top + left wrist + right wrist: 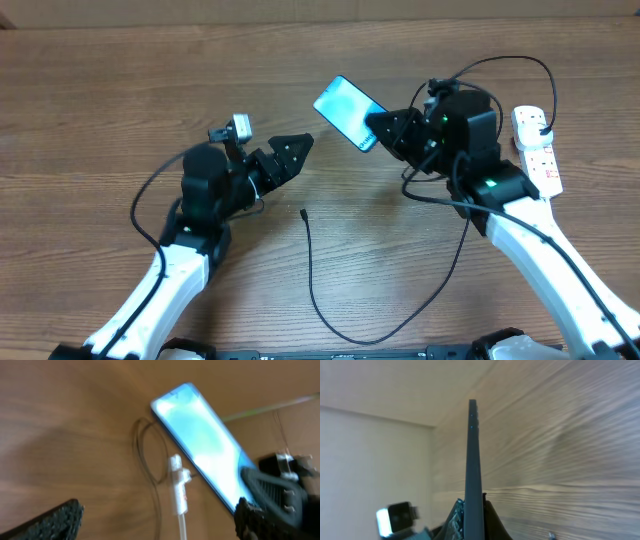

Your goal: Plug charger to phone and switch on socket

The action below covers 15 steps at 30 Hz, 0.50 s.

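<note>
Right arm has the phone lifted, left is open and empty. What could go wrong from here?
1. The right end effector pinches the phone only at one end; pushing a connector in could pivot or slip it.
2. The charger tip lies flat on the table, small and thin; the open left end effector may miss it or grip it misaligned.

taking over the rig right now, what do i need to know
Left end effector: open, empty.
Right end effector: shut on the phone, screen lit.
Charger: loose on the table, connector tip between the arms, not in the phone.
Socket: by the right arm, switch unreadable.
Done: phone gripped. Left: plug in tip, switch socket on.
</note>
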### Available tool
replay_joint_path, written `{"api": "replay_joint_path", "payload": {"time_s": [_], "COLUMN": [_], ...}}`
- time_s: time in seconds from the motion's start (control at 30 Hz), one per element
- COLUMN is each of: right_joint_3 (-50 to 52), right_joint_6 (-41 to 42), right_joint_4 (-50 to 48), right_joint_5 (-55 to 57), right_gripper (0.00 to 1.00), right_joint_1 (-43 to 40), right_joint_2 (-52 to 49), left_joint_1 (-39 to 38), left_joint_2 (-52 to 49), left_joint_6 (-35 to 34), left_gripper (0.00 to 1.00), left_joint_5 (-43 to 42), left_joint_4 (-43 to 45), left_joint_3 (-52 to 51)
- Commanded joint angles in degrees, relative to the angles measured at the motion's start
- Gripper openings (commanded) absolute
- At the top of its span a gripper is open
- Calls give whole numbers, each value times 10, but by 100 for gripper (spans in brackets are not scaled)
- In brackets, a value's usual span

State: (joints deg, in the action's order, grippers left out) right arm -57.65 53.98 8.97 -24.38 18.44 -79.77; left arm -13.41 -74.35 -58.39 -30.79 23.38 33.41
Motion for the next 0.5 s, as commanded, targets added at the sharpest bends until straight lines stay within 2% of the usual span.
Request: {"api": "replay_joint_path", "payload": {"time_s": [0.0,0.13,0.2,0.37,0.47], "right_joint_3": [-8,-8,-8,-8,-8], "right_joint_6": [61,92,93,93,92], "right_joint_4": [-79,-137,-150,-169,-193], "right_joint_5": [-100,-124,-123,-118,-116], "right_gripper": [4,4,4,4,4], "right_joint_1": [0,6,12,15,23], "right_joint_2": [-53,-99,-110,-111,-112], "left_joint_1": [0,0,0,-1,-2], "left_joint_2": [-78,-170,-231,-322,-359], "left_joint_6": [-146,-212,-262,-358,-407], "left_gripper": [100,100,100,100,100], "left_joint_5": [-17,-23,-16,16,19], "left_joint_4": [143,285,400,578,633], "left_joint_3": [-49,-49,-49,-43,-19]}}
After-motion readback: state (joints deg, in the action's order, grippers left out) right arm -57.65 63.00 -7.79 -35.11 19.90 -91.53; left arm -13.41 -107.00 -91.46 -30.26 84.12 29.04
